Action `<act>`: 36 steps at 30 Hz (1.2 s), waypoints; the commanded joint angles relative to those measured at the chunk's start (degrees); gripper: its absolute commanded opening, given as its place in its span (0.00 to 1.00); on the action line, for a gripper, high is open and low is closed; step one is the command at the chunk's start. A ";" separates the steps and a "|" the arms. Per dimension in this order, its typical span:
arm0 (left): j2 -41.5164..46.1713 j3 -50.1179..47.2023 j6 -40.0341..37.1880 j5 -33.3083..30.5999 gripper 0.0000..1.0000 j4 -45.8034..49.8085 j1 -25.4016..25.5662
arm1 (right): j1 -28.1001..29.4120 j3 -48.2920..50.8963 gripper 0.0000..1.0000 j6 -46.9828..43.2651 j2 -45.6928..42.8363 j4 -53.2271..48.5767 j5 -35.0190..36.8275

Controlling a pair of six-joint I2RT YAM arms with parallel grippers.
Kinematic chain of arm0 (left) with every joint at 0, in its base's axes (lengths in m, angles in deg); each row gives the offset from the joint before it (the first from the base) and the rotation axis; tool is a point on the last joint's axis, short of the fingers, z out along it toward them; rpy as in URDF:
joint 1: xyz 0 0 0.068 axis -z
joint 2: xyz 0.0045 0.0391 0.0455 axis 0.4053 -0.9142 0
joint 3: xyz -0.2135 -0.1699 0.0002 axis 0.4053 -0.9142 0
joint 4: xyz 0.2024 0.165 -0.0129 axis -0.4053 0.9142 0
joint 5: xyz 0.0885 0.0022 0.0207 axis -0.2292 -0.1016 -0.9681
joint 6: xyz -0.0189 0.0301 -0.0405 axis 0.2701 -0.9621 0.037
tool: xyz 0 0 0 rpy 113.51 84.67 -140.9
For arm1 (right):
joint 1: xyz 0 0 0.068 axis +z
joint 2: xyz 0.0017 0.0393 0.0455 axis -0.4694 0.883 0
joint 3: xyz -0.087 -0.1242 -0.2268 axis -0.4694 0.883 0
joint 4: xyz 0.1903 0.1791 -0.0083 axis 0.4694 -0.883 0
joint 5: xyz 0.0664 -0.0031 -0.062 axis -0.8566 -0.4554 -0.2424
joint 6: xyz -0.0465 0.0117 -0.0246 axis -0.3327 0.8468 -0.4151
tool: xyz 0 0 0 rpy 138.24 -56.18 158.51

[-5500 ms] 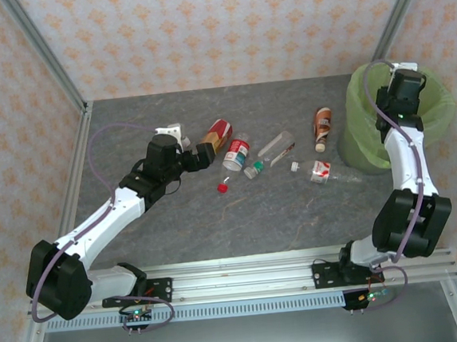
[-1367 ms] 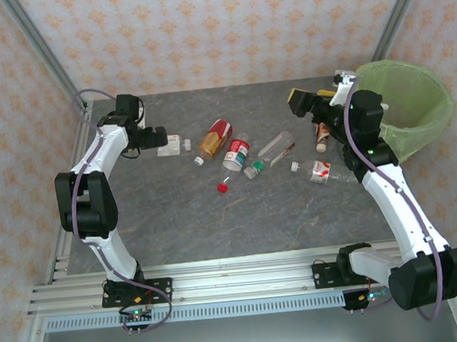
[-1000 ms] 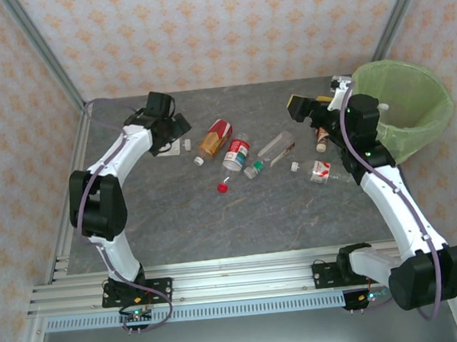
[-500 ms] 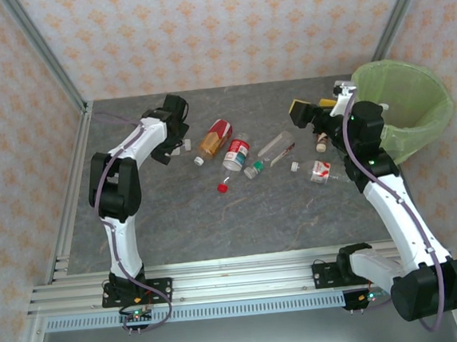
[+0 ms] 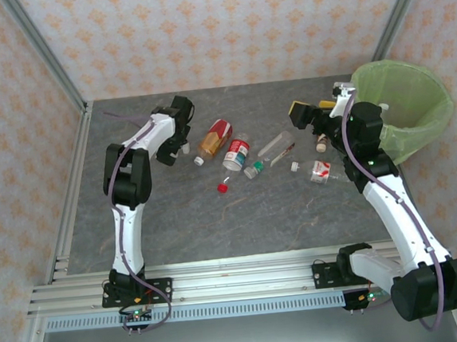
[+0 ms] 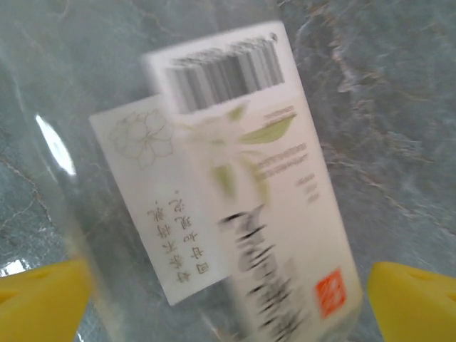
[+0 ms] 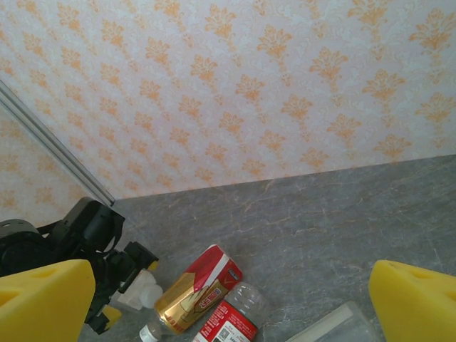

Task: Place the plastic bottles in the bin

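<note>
White-labelled bottle (image 6: pixel 235 178) lies between spread jaws of left gripper (image 6: pixel 228 296), arm folded steeper than before; right gripper (image 7: pixel 228 299) gapes beside bin (image 5: pixel 413 83).

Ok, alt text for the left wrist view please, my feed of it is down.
A clear plastic bottle with a white label, bearing a barcode, a flower drawing and a small red square, lies blurred on the grey marbled table, framed between the yellow tips of the open left gripper.
</note>
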 commanded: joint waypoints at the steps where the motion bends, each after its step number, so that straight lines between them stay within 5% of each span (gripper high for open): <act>1: -1.99 2.22 2.46 -1.31 1.00 3.42 -0.62 | 0.38 0.76 0.99 -0.92 -0.62 1.40 -0.28; 7: -2.86 1.39 0.63 -1.99 0.96 2.28 -0.91 | 0.39 1.54 0.99 -0.06 -0.62 1.72 -0.64; 16: 2.94 -9.50 -4.90 -5.51 0.68 -3.92 -0.80 | 0.47 2.05 0.99 0.57 -0.54 3.12 -0.61; 23: 8.21 -15.79 -22.27 -4.90 0.60 -13.27 -0.25 | 0.47 3.97 0.99 4.52 -0.19 7.71 -2.38; 36: 23.01 -33.47 -37.92 -1.81 0.48 -27.92 0.50 | 7.96 4.90 0.99 1.49 2.24 10.97 -5.74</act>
